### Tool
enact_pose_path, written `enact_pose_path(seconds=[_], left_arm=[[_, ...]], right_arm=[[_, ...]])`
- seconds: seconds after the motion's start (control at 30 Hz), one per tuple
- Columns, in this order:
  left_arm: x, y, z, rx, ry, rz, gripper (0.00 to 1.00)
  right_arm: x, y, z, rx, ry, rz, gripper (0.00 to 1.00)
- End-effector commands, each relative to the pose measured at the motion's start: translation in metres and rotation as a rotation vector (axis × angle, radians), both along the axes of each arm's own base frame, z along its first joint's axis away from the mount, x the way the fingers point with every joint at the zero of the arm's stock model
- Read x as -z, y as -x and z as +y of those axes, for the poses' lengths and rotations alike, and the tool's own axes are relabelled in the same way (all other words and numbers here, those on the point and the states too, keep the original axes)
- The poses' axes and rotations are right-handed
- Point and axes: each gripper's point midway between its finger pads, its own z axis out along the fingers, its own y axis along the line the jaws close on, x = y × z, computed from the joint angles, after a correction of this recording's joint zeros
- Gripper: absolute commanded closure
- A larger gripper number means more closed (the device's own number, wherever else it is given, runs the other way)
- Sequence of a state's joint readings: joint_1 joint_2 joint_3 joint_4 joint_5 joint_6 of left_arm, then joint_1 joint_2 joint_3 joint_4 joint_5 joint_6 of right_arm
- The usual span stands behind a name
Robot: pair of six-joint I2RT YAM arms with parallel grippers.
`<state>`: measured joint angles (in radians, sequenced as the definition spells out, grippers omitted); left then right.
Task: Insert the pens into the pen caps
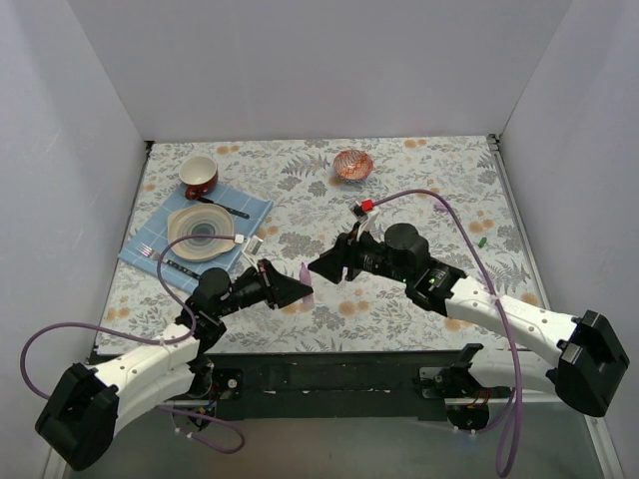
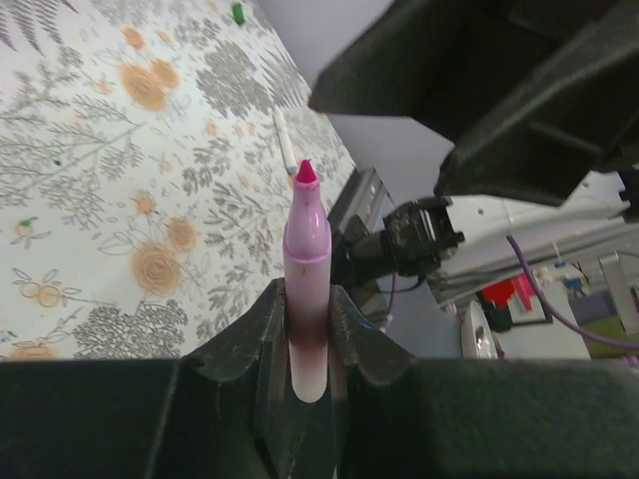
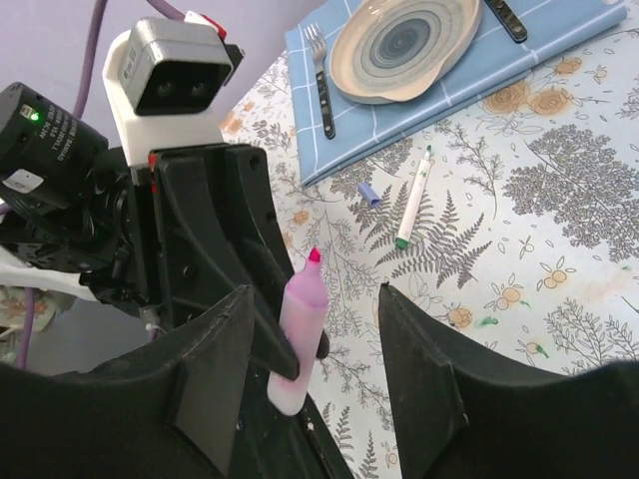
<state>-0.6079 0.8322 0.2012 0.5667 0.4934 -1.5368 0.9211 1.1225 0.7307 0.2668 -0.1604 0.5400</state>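
My left gripper (image 1: 297,289) (image 2: 307,291) is shut on the lower barrel of the short pale-pink marker (image 1: 305,271) (image 2: 307,244), held above the table with its uncapped magenta tip free. My right gripper (image 1: 322,265) (image 3: 312,294) is open and empty; its jaws stand on either side of the marker (image 3: 298,329) without touching it. A slim white pen with a green tip (image 3: 413,198) lies by the blue cloth, a purple-blue cap (image 3: 369,194) beside it. Another white pen (image 2: 287,150) and a green cap (image 2: 238,12) (image 1: 481,241) lie to the right. A pink cap lies near the green cap.
A blue cloth (image 1: 150,249) at the back left carries a striped plate (image 1: 203,232), a fork (image 3: 321,85) and dark-handled cutlery. A red-brown cup (image 1: 198,176) stands behind it. A copper wire bowl (image 1: 352,164) stands at the back centre. White walls close three sides.
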Motion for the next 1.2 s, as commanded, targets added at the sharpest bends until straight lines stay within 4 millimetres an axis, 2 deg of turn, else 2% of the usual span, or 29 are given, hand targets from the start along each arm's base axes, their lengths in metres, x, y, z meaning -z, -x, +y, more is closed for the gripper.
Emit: enact_pose_path(seconds=[0.0,0.07,0.17,0.37,0.47,0.57,0.67,0.7,0.8,0.83,1.03,1.13,1.17], left_arm=[[-0.023,0.032,-0.011,0.217,0.043,-0.111,1.00],[-0.029,0.034,-0.011,0.231,0.064,-0.125,1.00],[-0.032,0.034,-0.012,0.237,0.064,-0.128,1.00],[-0.044,0.033,-0.013,0.242,0.082,-0.151,1.00],[-0.050,0.031,-0.014,0.238,0.087,-0.153,1.00],[-0.055,0.031,-0.015,0.240,0.097,-0.155,1.00],[-0.059,0.031,-0.016,0.250,0.107,-0.155,1.00],[-0.060,0.031,-0.017,0.252,0.112,-0.155,0.99],[-0.062,0.035,-0.016,0.270,0.130,-0.157,0.87],[-0.062,0.036,-0.016,0.274,0.133,-0.157,0.79],[-0.057,0.040,-0.016,0.289,0.142,-0.158,0.59],[-0.059,0.043,-0.016,0.302,0.154,-0.170,0.58],[-0.059,0.043,-0.016,0.304,0.153,-0.169,0.65]], right_arm=[[-0.039,0.009,0.010,-0.141,-0.127,-0.055,0.41],[-0.043,0.015,0.012,-0.184,-0.149,-0.062,0.41],[-0.038,0.027,0.014,-0.245,-0.170,-0.029,0.41],[-0.021,0.041,0.015,-0.308,-0.195,0.037,0.43],[-0.020,0.045,0.014,-0.321,-0.210,0.044,0.46],[-0.016,0.045,0.016,-0.330,-0.195,0.063,0.56],[-0.020,0.047,0.017,-0.342,-0.214,0.053,0.91],[-0.021,0.048,0.016,-0.344,-0.222,0.058,0.99],[-0.033,0.049,0.015,-0.340,-0.275,0.046,0.99],[-0.037,0.047,0.015,-0.326,-0.289,0.037,0.99],[-0.055,0.041,0.015,-0.291,-0.354,0.029,0.99],[-0.061,0.038,0.015,-0.278,-0.386,0.027,0.99],[-0.061,0.038,0.016,-0.274,-0.391,0.035,0.99]])
